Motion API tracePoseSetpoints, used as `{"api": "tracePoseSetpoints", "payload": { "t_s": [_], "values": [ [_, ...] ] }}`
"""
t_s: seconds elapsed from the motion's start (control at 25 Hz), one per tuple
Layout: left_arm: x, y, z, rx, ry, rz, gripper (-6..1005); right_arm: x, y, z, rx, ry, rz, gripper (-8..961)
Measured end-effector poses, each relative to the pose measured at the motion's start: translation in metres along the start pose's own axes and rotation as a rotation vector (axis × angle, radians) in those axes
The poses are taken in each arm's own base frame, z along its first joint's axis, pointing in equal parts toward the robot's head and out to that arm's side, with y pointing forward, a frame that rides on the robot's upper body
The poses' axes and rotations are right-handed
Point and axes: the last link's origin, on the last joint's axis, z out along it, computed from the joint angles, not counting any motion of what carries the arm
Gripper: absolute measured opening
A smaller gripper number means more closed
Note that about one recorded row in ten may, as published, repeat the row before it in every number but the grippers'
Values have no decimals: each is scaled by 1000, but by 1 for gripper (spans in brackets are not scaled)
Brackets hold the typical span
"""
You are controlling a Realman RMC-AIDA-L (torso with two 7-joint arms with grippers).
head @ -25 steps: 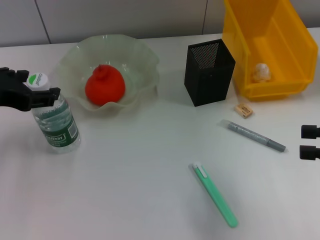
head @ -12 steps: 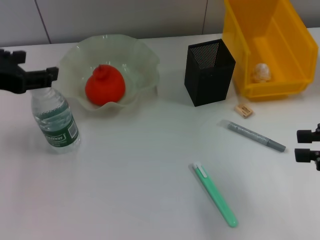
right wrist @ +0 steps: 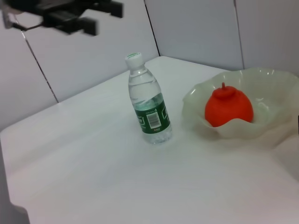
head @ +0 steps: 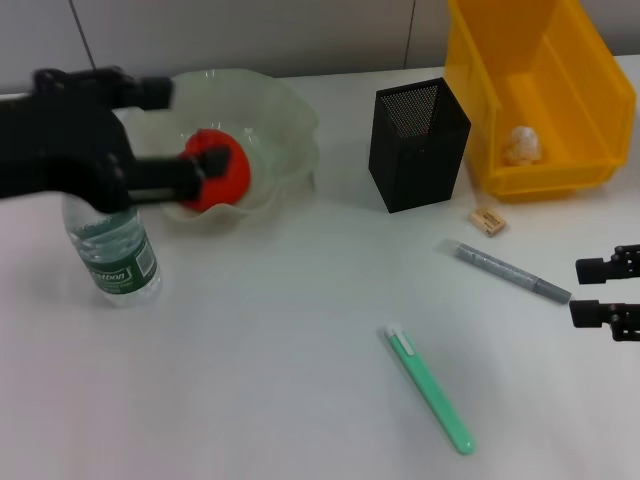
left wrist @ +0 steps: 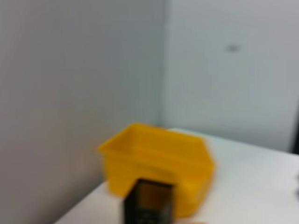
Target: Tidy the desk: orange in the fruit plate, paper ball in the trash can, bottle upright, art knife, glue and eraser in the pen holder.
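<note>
The bottle point(head: 112, 250) point(right wrist: 149, 107) stands upright at the left, free of any grip. My left gripper point(head: 190, 130) point(right wrist: 103, 17) hangs open and empty above it, partly hiding the orange point(head: 222, 182) point(right wrist: 229, 108) that lies in the fruit plate point(head: 270, 110) point(right wrist: 261, 78). The paper ball point(head: 522, 145) lies inside the trash can point(head: 575, 70) point(left wrist: 159, 156). In front of the pen holder point(head: 420, 150) point(left wrist: 148, 203) lie the eraser point(head: 487, 220), a grey glue pen point(head: 510, 272) and a green art knife point(head: 430, 390). My right gripper point(head: 598, 291) is open at the right edge, just right of the grey pen.
A grey wall runs behind the white table. The trash can stands close to the pen holder's right side. Bare tabletop lies between the bottle and the green knife.
My left gripper has let go of the bottle's cap, risen and swung right over the fruit plate. The right gripper has crept a little leftward towards the grey pen.
</note>
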Motion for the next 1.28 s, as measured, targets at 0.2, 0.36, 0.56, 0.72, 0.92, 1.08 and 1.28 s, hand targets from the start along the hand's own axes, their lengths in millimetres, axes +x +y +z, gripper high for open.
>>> {"api": "tracePoseSetpoints", "payload": {
  "t_s": [0.2,0.36,0.56,0.72,0.92,1.08,1.28],
  "values": [
    [3,22,1,-182,1,49,792,-8,0,-1,-29,14,16,552],
    [-3,35,0,-324,29,47,791,-14,4,-3,-55,3,1,638],
    [-28,32,-2,-413,108,17,789,-34,18,-14,-88,-8,-36,709],
    [-38,28,3,-442,123,24,787,-37,20,-15,-78,0,-31,708],
    [-47,21,8,-462,141,14,786,-41,17,-14,-38,26,13,707],
    [-54,16,10,-473,159,0,786,-48,14,-11,23,112,26,706],
    [-62,12,11,-475,181,-9,786,-64,3,0,96,171,82,705]
  ]
}}
